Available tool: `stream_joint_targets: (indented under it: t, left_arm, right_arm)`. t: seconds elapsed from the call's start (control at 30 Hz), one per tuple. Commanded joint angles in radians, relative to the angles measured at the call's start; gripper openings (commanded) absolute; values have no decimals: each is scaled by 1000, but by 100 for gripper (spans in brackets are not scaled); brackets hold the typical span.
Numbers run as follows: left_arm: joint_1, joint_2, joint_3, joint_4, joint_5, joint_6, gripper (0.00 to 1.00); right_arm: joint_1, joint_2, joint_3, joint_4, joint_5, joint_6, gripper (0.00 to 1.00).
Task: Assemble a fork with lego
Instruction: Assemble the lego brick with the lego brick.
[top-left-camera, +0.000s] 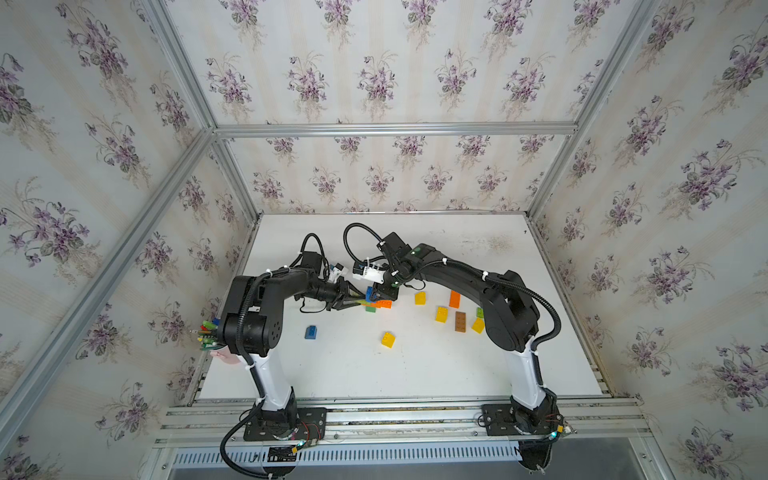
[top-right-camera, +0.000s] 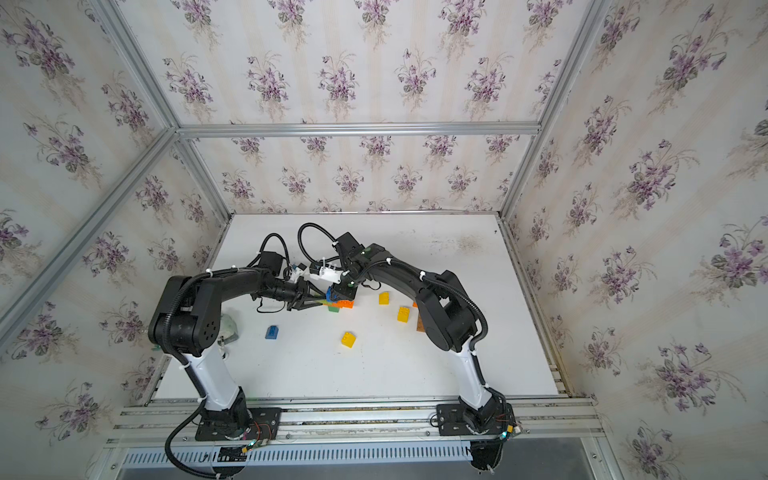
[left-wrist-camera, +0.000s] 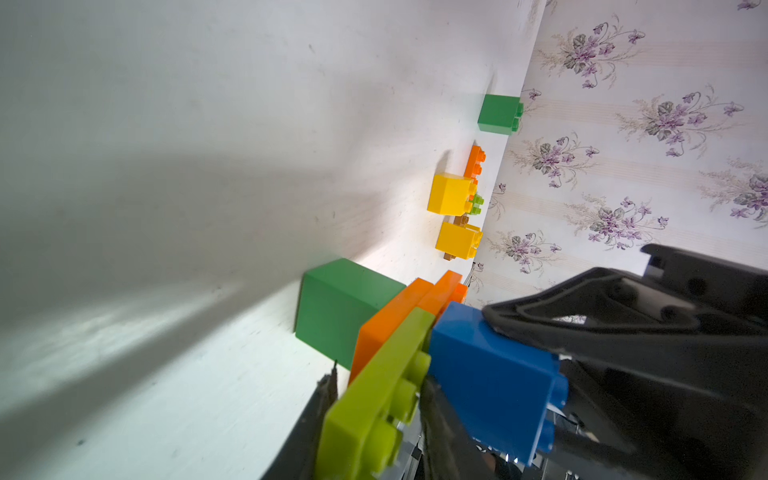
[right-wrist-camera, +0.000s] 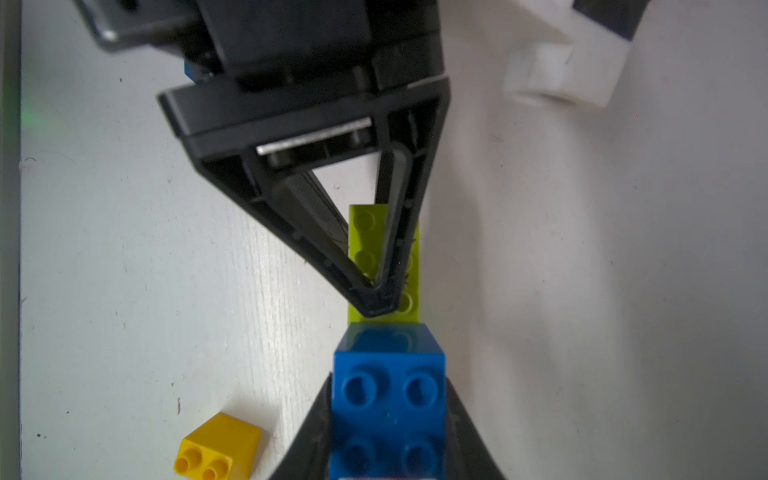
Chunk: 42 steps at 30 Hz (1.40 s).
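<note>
- Two grippers are working on one partial build (top-left-camera: 374, 302), which is sitting about mid-table; the table (top-left-camera: 415, 374) is carrying everything.
- The build is showing a green brick (left-wrist-camera: 336, 311), orange bricks (left-wrist-camera: 386, 324) and a lime plate (left-wrist-camera: 374, 407) packed together.
- The right gripper (right-wrist-camera: 388, 415) is clamping a blue brick (left-wrist-camera: 490, 374) at the plate's end. Its seating is looking unfinished.
- The left gripper (right-wrist-camera: 372, 291) is clamping the plate between its tips.
- A loose blue brick (top-left-camera: 310, 332) and a yellow brick (top-left-camera: 387, 339) are lying nearer the front edge.
- A brown brick (top-left-camera: 460, 321) and a loose orange brick (top-left-camera: 454, 299) are lying toward the right edge.
- Judgement: the task is looking partly done, with no prongs showing yet.
</note>
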Motion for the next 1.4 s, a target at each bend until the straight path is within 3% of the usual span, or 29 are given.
stream_joint_targets:
  t: [0.0, 0.5, 0.9, 1.37]
  left_arm:
    - [-2, -1, -7, -8, -40, -1, 35]
    - [-2, -2, -9, -12, -44, 3, 38]
    - [-2, -9, -12, -15, -43, 3, 38]
    - [-2, -14, -7, -18, -38, -1, 39]
  right_arm:
    - [2, 11, -12, -53, 48, -19, 16]
    - [3, 24, 28, -162, 32, -77, 16]
    - [7, 8, -9, -100, 131, -11, 15]
    - [10, -30, -52, -75, 82, -54, 15]
